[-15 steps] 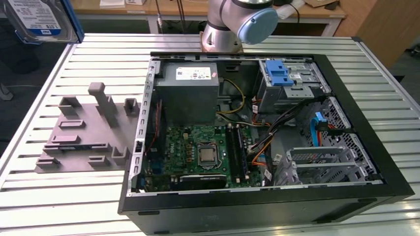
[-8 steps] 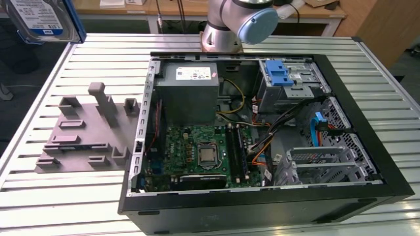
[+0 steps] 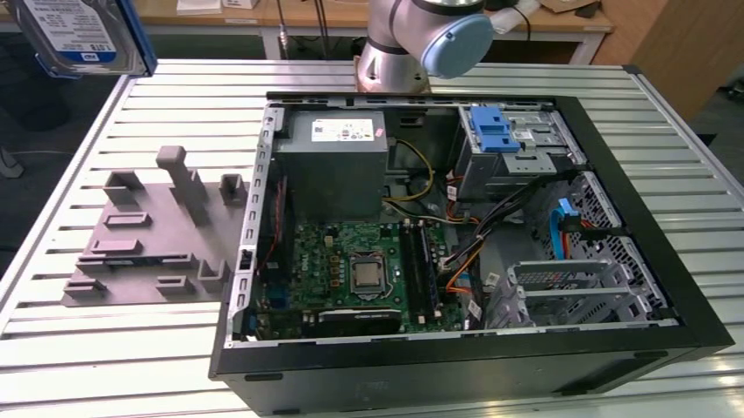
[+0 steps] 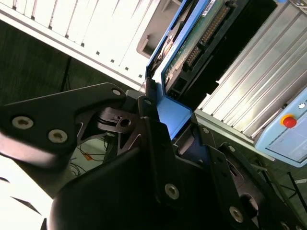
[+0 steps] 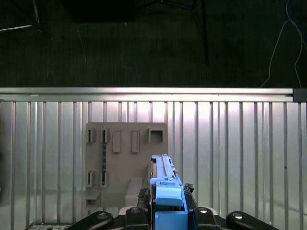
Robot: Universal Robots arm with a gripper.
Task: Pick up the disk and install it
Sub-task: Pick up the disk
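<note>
First wrist view: jaws clamp disk (image 5: pixel 167 191) (blue-framed); label (image 3: pixel 77 24) print illegible.

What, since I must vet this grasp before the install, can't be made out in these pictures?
- Exterior view: the disk is cut off by the picture's top edge.
- First wrist view: the disk shows edge-on, so its label is hidden; the end effector, shut on it, is cut off by the picture's edge.
- Exterior view: the drive cage hides its own inside under its top and blue latch.
</note>
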